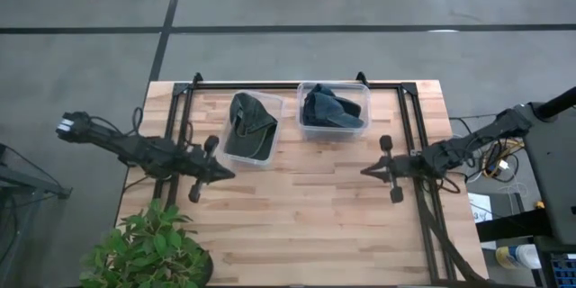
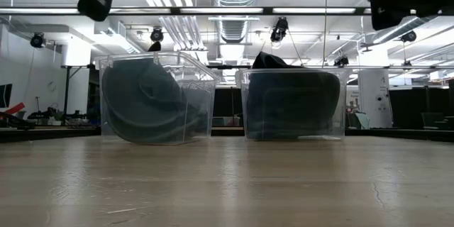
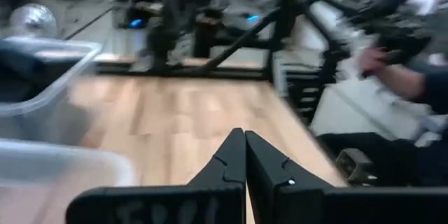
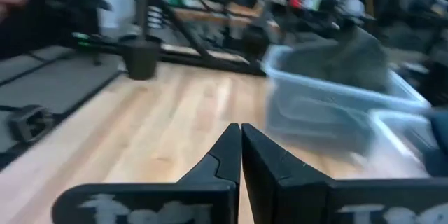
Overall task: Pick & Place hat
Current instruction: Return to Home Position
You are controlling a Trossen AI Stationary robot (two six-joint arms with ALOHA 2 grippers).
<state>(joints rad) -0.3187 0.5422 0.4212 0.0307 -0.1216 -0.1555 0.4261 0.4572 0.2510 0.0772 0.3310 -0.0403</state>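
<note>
Wooden table (image 1: pixel 306 220) carries two clear bins at upper middle of the high view. The left bin (image 1: pixel 276 121) holds a green cap (image 1: pixel 249 126), whether one or more I cannot tell, and the right bin (image 1: pixel 334 134) holds one blue cap (image 1: pixel 331 108). Below them, the left gripper (image 1: pixel 227 174) and right gripper (image 1: pixel 367 171) each have fingers pressed together. One potted plant (image 1: pixel 148 247) sits lower left.
</note>
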